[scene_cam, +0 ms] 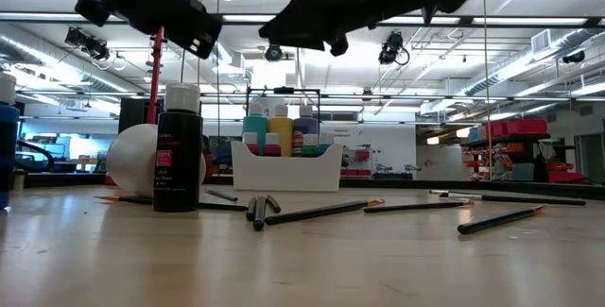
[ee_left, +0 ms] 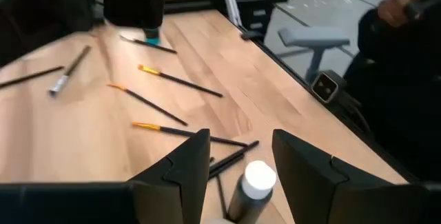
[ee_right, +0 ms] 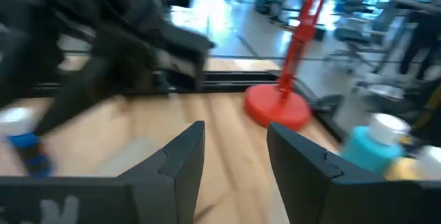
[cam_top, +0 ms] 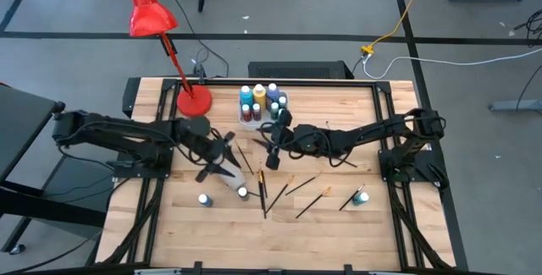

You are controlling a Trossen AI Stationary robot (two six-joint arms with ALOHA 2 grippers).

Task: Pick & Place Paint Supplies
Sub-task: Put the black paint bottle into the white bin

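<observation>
Roughly halfway, by the look of it. A cluster of paint bottles [cam_top: 259,99] is already packed into the white caddy [scene_cam: 285,167] near the worktop's far edge, beside the lamp base [cam_top: 194,101]. Left out toward the near edge: several brushes [cam_top: 292,192] and a few loose bottles [cam_top: 361,197]. The left gripper [ee_left: 239,158] is spread apart over a white-capped bottle [ee_left: 253,187], nothing grasped yet. The right gripper [ee_right: 234,151] is parted and empty, held mid-table near the caddy.

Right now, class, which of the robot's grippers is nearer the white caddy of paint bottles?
Right. The right gripper hovers just in front of the caddy; the left gripper is farther off, toward the lamp's side.
</observation>
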